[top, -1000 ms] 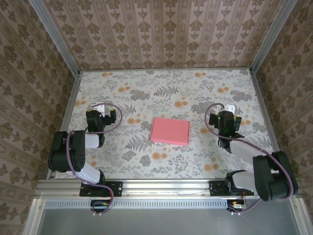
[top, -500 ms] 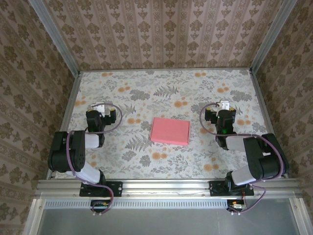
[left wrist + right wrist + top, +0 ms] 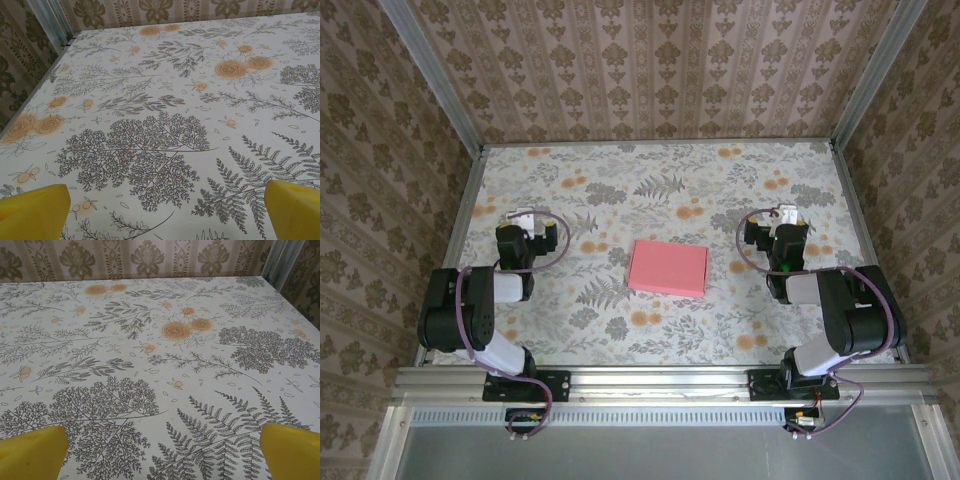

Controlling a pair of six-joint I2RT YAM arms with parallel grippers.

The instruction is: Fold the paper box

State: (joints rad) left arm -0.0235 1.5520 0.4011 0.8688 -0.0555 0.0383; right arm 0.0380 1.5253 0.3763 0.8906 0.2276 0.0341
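From above we see the box (image 3: 668,267) flat, long axis left to right. Up close, left gripper (image 3: 165,215) and right gripper (image 3: 162,452) gape wide, empty, over the table (image 3: 150,100).

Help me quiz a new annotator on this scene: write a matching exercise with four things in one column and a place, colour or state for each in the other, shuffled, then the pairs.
Things:
1. paper box
2. left gripper
3. right gripper
4. table

Descriptions:
A. open, off to the box's right, touching nothing
B. pale floral print with orange blossoms
C. pink, lying flat in the middle between the two arms
D. open, off to the box's left, touching nothing

Pairs: 1-C, 2-D, 3-A, 4-B
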